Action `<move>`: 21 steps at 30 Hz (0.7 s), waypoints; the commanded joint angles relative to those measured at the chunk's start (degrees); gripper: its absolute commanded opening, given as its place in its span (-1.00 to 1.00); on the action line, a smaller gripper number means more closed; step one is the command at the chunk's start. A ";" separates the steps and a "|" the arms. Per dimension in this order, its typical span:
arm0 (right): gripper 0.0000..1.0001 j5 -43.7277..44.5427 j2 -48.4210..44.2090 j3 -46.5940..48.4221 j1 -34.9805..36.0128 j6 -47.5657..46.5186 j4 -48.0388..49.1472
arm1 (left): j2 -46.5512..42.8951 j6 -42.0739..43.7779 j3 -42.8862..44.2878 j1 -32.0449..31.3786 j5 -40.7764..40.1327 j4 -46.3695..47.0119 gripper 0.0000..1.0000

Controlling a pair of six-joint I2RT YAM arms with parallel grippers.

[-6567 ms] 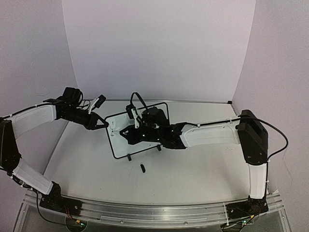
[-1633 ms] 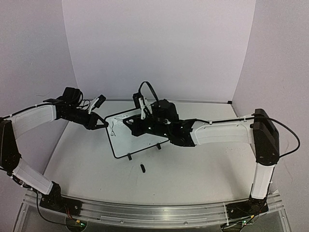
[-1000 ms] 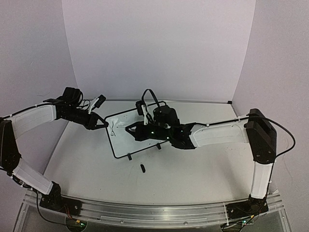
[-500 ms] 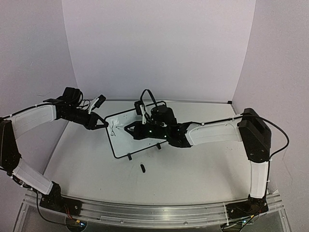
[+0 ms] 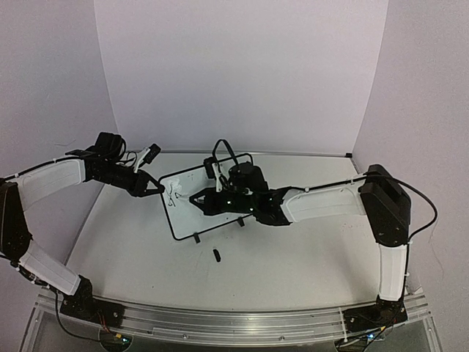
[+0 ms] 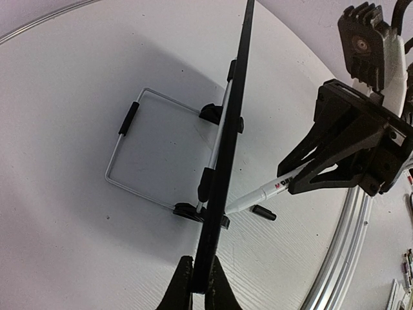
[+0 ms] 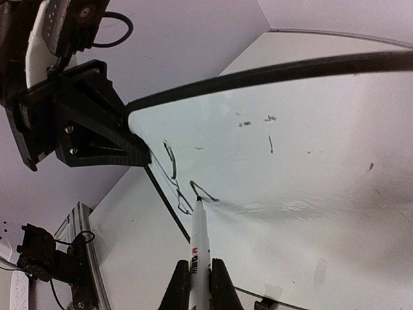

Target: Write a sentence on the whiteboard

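Note:
The whiteboard (image 5: pixel 187 217) stands tilted on the table, and my left gripper (image 5: pixel 157 188) is shut on its left edge. Seen edge-on in the left wrist view, its black frame (image 6: pixel 227 155) sits pinched between my left gripper's (image 6: pixel 197 274) fingers. My right gripper (image 7: pixel 197 271) is shut on a white marker (image 7: pixel 199 242). The marker's tip touches the whiteboard's face (image 7: pixel 310 187) near the left edge. A few dark strokes of the sentence (image 7: pixel 171 165) lie there, just above the tip. From above, my right gripper (image 5: pixel 198 199) hangs over the board's left half.
A black marker cap (image 5: pixel 216 255) lies on the table in front of the board. The board's wire stand (image 6: pixel 126 154) spreads behind it. Faint smudges (image 7: pixel 270 143) mark the board's middle. An aluminium rail (image 5: pixel 234 323) runs along the near edge.
My right gripper has slid a little down the board with the marker, and a new short stroke has appeared by the tip. The left arm and the board have stayed still.

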 commanded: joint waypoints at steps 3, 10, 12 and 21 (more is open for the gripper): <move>-1.00 0.56 -0.21 -1.91 -0.22 -0.04 -0.99 | 0.15 0.93 1.36 0.50 -5.67 -0.32 -1.00; -1.00 4.35 -2.58 -2.51 -0.28 -1.48 -1.20 | 0.17 0.88 1.35 0.48 -5.67 -0.28 -1.00; -1.00 5.07 -3.10 -2.12 -0.29 -1.93 -1.20 | 0.16 0.87 1.34 0.50 -5.61 -0.30 -1.00; -1.00 5.98 -3.93 -0.05 -0.22 -3.14 -1.20 | 0.07 0.88 1.38 0.45 -5.67 -0.33 -1.00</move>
